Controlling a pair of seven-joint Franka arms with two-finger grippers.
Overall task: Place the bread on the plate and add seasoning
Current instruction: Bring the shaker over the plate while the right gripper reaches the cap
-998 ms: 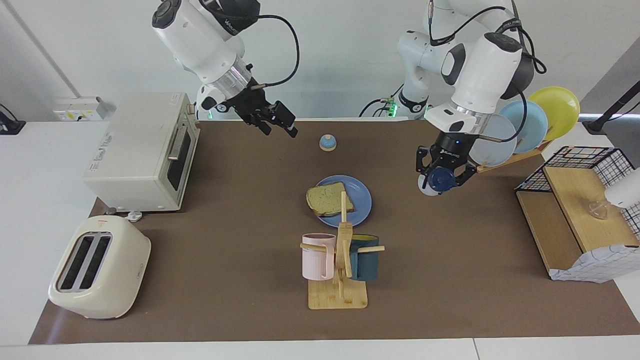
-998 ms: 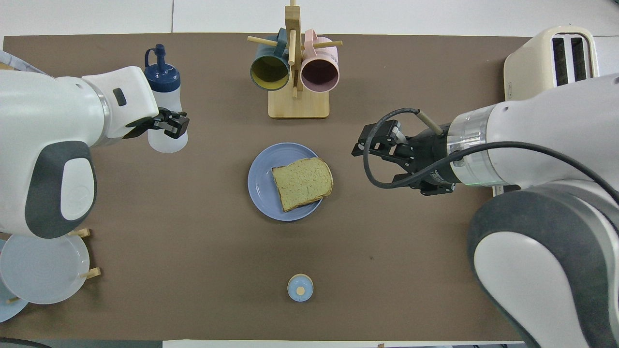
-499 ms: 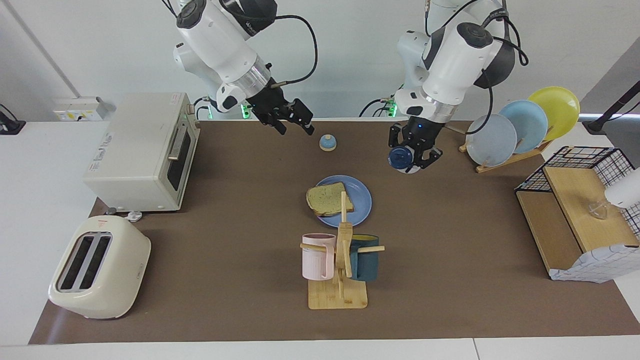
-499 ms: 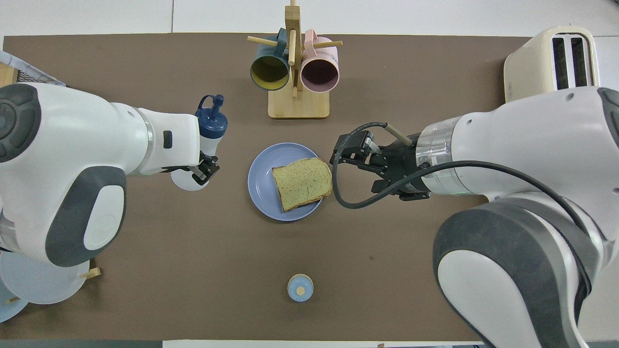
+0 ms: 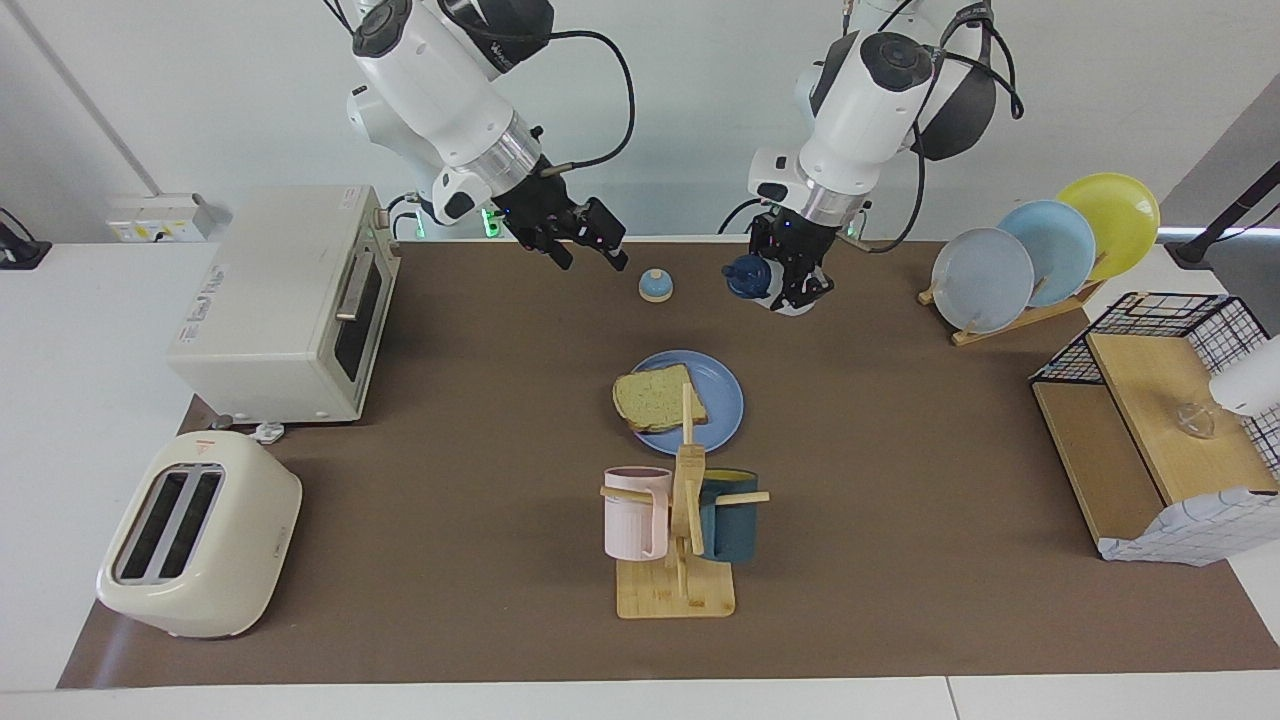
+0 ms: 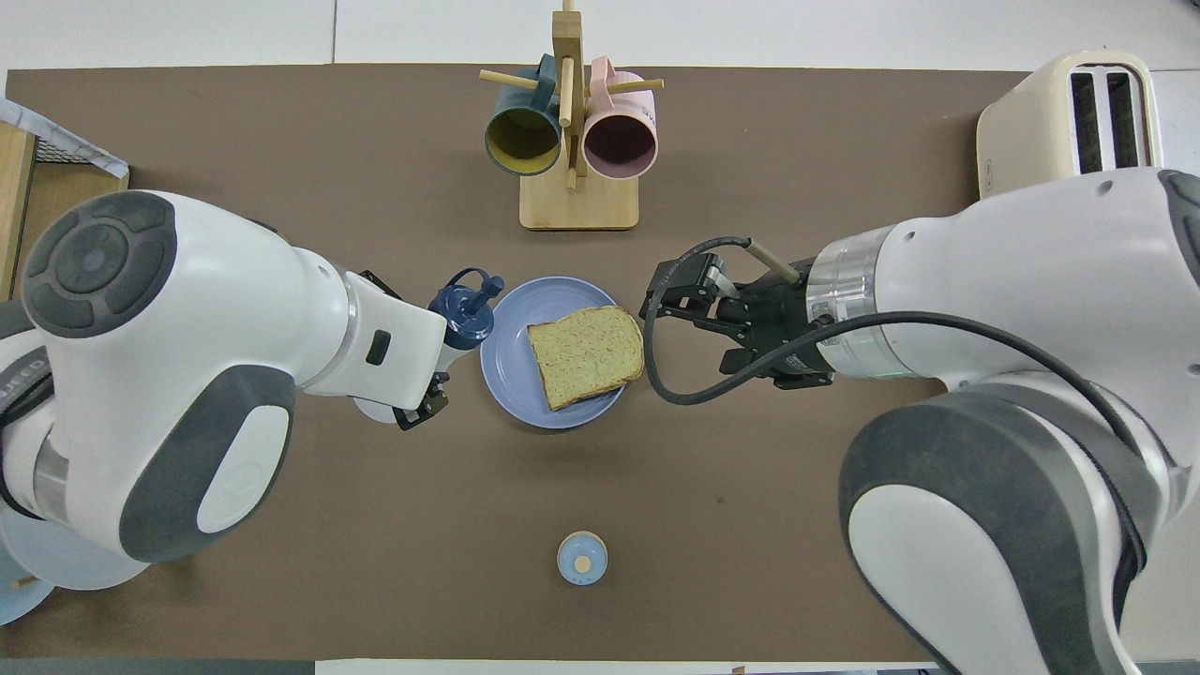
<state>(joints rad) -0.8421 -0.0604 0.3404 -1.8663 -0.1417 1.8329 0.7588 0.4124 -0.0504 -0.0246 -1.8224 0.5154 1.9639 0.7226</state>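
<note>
Facing view: my left gripper [image 5: 790, 285], upper centre, clamps the seasoning [image 5: 752, 278]; my right gripper [image 5: 588, 255], fingers apart, hangs upper left. The bread [image 5: 657, 398] lies on the plate [image 5: 720, 400] mid-frame.

Overhead view: the seasoning [image 6: 465, 314] in my left gripper [image 6: 422, 398] overlaps the plate [image 6: 506, 356] rim at centre.
</note>
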